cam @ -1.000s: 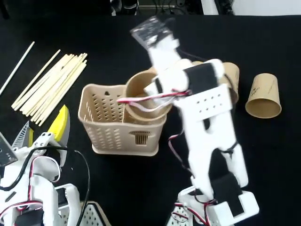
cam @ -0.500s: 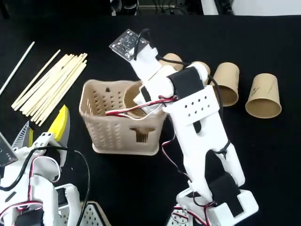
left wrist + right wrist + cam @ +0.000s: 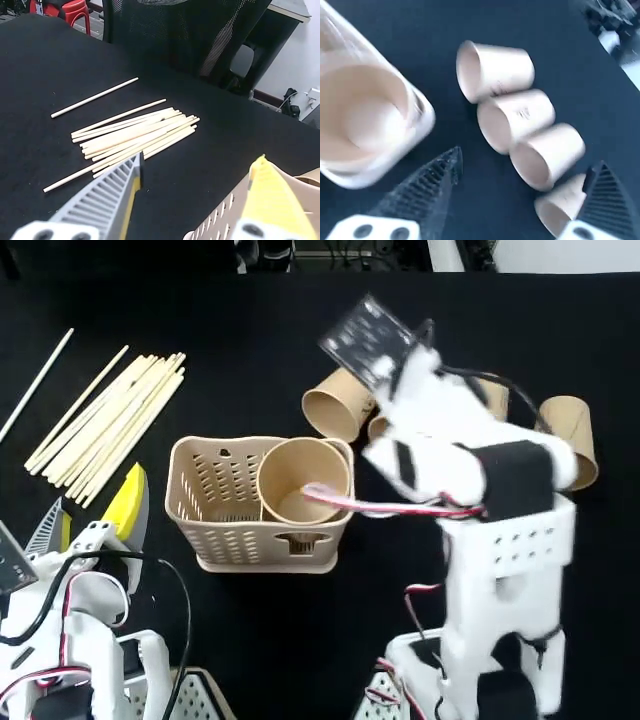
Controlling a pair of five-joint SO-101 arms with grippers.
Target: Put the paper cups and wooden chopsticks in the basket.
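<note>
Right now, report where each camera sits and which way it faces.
High view: fixed above the table, looking down on basket, chopsticks, left arm and right arm.
Left wrist view: on the left arm, facing chopsticks past its open left gripper.
Right wrist view: on the right arm, facing lying paper cups past its open right gripper.
Both wrist views catch the basket.

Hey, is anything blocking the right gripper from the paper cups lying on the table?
Nothing visible does. The right gripper hangs open above the row of paper cups, which lie on their sides beside the basket, with nothing between gripper and cups.
</note>
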